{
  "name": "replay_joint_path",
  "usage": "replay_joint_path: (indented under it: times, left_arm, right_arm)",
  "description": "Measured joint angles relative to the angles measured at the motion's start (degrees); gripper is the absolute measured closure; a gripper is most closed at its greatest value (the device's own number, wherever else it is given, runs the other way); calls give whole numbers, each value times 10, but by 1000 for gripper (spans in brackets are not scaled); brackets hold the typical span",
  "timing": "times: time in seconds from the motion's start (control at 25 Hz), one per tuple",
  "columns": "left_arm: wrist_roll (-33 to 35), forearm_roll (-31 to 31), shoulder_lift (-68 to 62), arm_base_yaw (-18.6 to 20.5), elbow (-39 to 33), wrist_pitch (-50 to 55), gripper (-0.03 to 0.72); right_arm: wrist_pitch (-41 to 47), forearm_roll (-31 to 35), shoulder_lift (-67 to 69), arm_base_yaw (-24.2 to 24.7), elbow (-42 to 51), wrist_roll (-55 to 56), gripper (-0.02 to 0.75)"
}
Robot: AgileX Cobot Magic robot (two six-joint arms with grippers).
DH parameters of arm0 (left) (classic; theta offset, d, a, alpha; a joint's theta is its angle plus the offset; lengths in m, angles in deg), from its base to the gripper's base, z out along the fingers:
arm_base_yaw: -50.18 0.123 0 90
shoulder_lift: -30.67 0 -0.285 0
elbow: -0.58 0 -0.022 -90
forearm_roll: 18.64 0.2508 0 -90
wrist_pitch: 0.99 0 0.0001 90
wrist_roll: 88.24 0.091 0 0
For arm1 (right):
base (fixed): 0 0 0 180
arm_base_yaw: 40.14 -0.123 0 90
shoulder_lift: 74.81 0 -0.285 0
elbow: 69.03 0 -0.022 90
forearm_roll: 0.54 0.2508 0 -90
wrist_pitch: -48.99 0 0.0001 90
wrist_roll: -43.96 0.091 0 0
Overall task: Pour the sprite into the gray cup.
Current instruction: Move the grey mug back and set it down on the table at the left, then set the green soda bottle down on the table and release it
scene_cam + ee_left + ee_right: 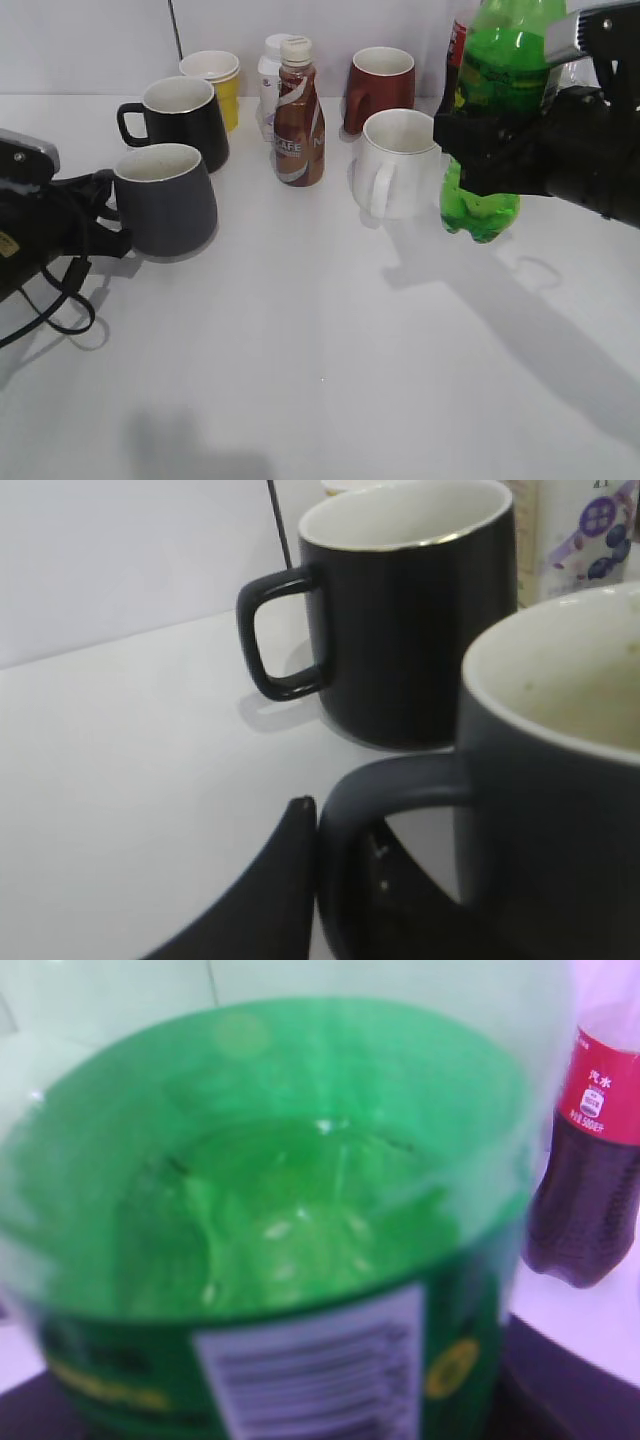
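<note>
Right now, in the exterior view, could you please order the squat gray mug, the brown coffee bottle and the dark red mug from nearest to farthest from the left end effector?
1. Squat slate-gray mug, at the left end effector, whose fingers are at its handle.
2. Brown coffee bottle, centre, behind.
3. Dark red mug, back right of centre.

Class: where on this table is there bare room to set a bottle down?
The broad white table front, below the squat slate-gray mug and white mug, is bare. The back row around the brown coffee bottle and glossy black mug is crowded.
</note>
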Motion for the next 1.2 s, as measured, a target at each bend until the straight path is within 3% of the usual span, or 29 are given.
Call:
replay_joint_path:
  times: [0.24, 0.64, 0.92, 1.2]
  left_arm:
    - [-1, 9, 1, 0, -34, -40, 628]
    - [-6, 16, 23, 0, -60, -46, 468]
    - [-6, 12, 86, 0, -95, -24, 454]
    - [-6, 10, 164, 0, -103, 32, 454]
  right_arm:
    - [0, 0, 0, 0, 0, 1, 310]
    - [-1, 10, 0, 0, 0, -6, 310]
    - [-15, 162, 10, 23, 0, -139, 310]
    - [-103, 193, 94, 61, 3, -154, 310]
